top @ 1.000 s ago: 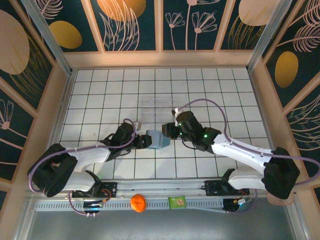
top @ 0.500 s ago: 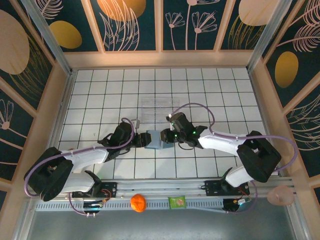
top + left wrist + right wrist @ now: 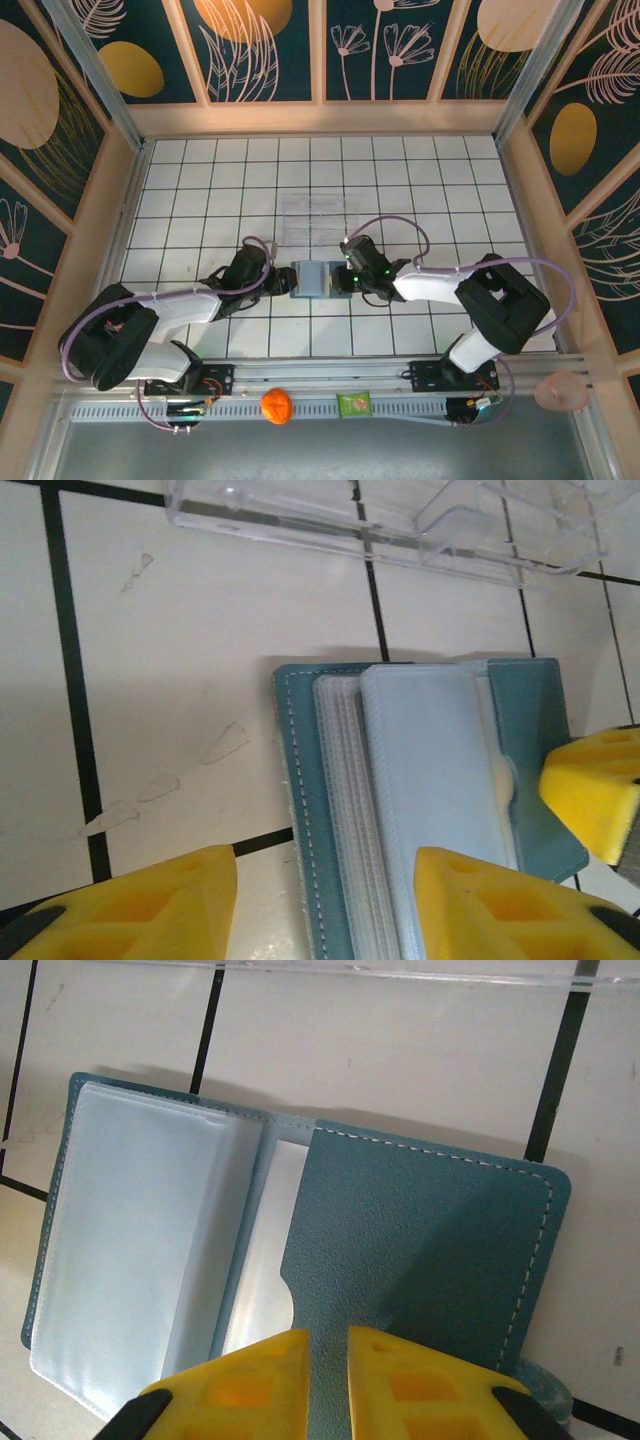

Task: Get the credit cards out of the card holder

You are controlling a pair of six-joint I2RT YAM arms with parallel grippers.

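The teal card holder [image 3: 310,280] lies open on the white tiles between my two grippers. In the left wrist view its stitched cover [image 3: 300,810] and clear sleeves [image 3: 430,780] run between the yellow fingers of my left gripper [image 3: 325,910], which stands open astride them. My right gripper [image 3: 328,1380] is nearly closed, with only a slit between its fingers, over the near edge of the teal pocket panel [image 3: 420,1240]. A pale credit card [image 3: 262,1280] shows in the pocket's notch. One right finger [image 3: 600,790] rests at the holder's right flap.
A clear plastic tray [image 3: 318,212] lies just beyond the holder, close to both grippers [image 3: 400,520]. An orange ball [image 3: 276,405] and a green packet [image 3: 353,404] sit on the front rail. Wooden walls enclose the tiled floor.
My right gripper has come down onto the holder and its jaws have closed to a slit. The holder now lies flatter and squarer. My left jaws have narrowed a little.
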